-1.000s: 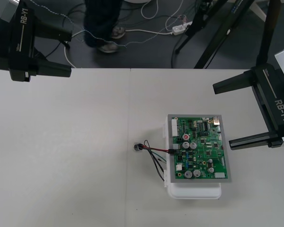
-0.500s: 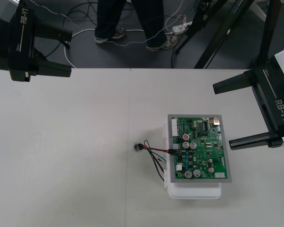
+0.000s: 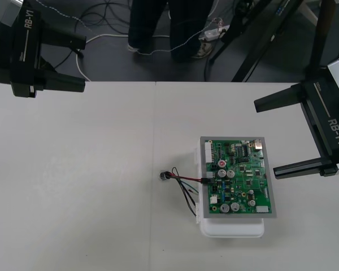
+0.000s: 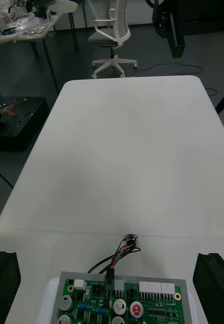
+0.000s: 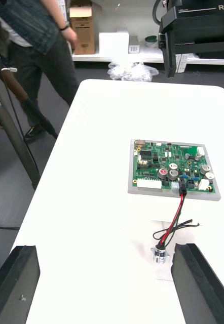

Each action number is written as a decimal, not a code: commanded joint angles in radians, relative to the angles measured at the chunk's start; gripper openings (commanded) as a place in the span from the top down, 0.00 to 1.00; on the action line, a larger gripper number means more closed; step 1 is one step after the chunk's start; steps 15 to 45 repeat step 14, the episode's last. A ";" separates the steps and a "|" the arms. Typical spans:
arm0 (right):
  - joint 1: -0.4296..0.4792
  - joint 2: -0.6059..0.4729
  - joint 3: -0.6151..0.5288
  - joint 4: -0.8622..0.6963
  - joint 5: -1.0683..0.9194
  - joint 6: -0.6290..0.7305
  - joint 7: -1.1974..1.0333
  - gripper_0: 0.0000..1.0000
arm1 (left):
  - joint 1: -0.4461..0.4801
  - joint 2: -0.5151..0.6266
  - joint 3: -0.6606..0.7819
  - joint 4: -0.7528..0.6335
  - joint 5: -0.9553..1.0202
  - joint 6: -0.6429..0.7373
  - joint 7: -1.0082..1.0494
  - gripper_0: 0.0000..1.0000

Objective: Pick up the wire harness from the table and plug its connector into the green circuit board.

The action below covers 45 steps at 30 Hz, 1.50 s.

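Both left gripper [image 3: 73, 62] and right gripper [image 3: 265, 138] gape empty, apart from harness [image 3: 183, 183] plugged into board [image 3: 240, 183].

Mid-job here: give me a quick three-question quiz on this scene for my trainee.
1. True or false: the left claw and the right claw both stand open, holding nothing.
2. Multiple choice: the round metal socket of the thin red, black and green wire harness lies A) on the plain light table, B) atop the board, C) in a claw.
3. Short answer: which part of the harness meets the green circuit board?

Key: 1 true; 2 A; 3 the small black plug.
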 commanded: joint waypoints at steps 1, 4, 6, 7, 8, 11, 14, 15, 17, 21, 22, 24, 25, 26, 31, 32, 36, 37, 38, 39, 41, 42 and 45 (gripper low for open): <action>0.010 -0.035 -0.030 -0.021 0.005 -0.005 0.051 0.00 | -0.040 -0.010 -0.008 -0.017 0.005 -0.020 0.062 0.24; 0.010 -0.035 -0.030 -0.021 0.005 -0.005 0.051 0.00 | -0.040 -0.010 -0.008 -0.017 0.005 -0.020 0.062 0.24; 0.010 -0.035 -0.030 -0.021 0.005 -0.005 0.051 0.00 | -0.040 -0.010 -0.008 -0.017 0.005 -0.020 0.062 0.24; 0.010 -0.035 -0.030 -0.021 0.005 -0.005 0.051 0.00 | -0.040 -0.010 -0.008 -0.017 0.005 -0.020 0.062 0.24; 0.010 -0.035 -0.030 -0.021 0.005 -0.005 0.051 0.00 | -0.040 -0.010 -0.008 -0.017 0.005 -0.020 0.062 0.24; 0.010 -0.035 -0.030 -0.021 0.005 -0.005 0.051 0.00 | -0.040 -0.010 -0.008 -0.017 0.005 -0.020 0.062 0.23; 0.010 -0.035 -0.030 -0.021 0.005 -0.005 0.051 0.00 | -0.040 -0.010 -0.008 -0.017 0.005 -0.020 0.062 0.24; 0.010 -0.035 -0.030 -0.021 0.005 -0.005 0.051 0.00 | -0.040 -0.010 -0.008 -0.017 0.005 -0.020 0.062 0.24; 0.010 -0.035 -0.030 -0.021 0.005 -0.005 0.051 0.00 | -0.040 -0.010 -0.008 -0.017 0.005 -0.020 0.062 0.24; 0.010 -0.035 -0.030 -0.021 0.005 -0.005 0.051 0.00 | -0.040 -0.010 -0.008 -0.017 0.005 -0.020 0.062 0.24; 0.010 -0.035 -0.030 -0.021 0.005 -0.005 0.051 0.00 | -0.040 -0.010 -0.008 -0.017 0.005 -0.020 0.062 0.24; 0.010 -0.035 -0.030 -0.021 0.005 -0.005 0.051 0.00 | -0.040 -0.010 -0.008 -0.017 0.005 -0.020 0.062 0.24; 0.010 -0.035 -0.030 -0.021 0.005 -0.005 0.051 0.00 | -0.040 -0.010 -0.008 -0.017 0.005 -0.020 0.062 0.24; 0.010 -0.035 -0.030 -0.021 0.005 -0.005 0.051 0.00 | -0.040 -0.010 -0.008 -0.017 0.005 -0.020 0.062 0.24; 0.010 -0.035 -0.030 -0.021 0.005 -0.005 0.051 0.00 | -0.040 -0.010 -0.008 -0.017 0.005 -0.020 0.062 0.24; 0.010 -0.035 -0.030 -0.021 0.005 -0.005 0.051 0.00 | -0.040 -0.010 -0.008 -0.017 0.005 -0.020 0.062 0.24; 0.010 -0.035 -0.030 -0.021 0.005 -0.005 0.051 0.00 | -0.040 -0.010 -0.008 -0.017 0.005 -0.020 0.062 0.24; 0.010 -0.035 -0.030 -0.021 0.005 -0.005 0.051 0.00 | -0.040 -0.010 -0.008 -0.017 0.005 -0.020 0.062 0.24; 0.010 -0.035 -0.030 -0.021 0.005 -0.005 0.051 0.00 | -0.040 -0.010 -0.008 -0.017 0.005 -0.020 0.062 0.24; 0.010 -0.035 -0.030 -0.021 0.005 -0.005 0.051 0.00 | -0.040 -0.010 -0.008 -0.017 0.005 -0.020 0.062 0.24; 0.010 -0.035 -0.030 -0.021 0.005 -0.005 0.051 0.00 | -0.040 -0.010 -0.008 -0.017 0.005 -0.020 0.062 0.24; 0.010 -0.035 -0.030 -0.021 0.005 -0.005 0.051 0.00 | -0.040 -0.010 -0.008 -0.017 0.005 -0.020 0.062 0.24; 0.010 -0.035 -0.030 -0.021 0.005 -0.005 0.051 0.00 | -0.040 -0.010 -0.008 -0.017 0.005 -0.020 0.062 0.24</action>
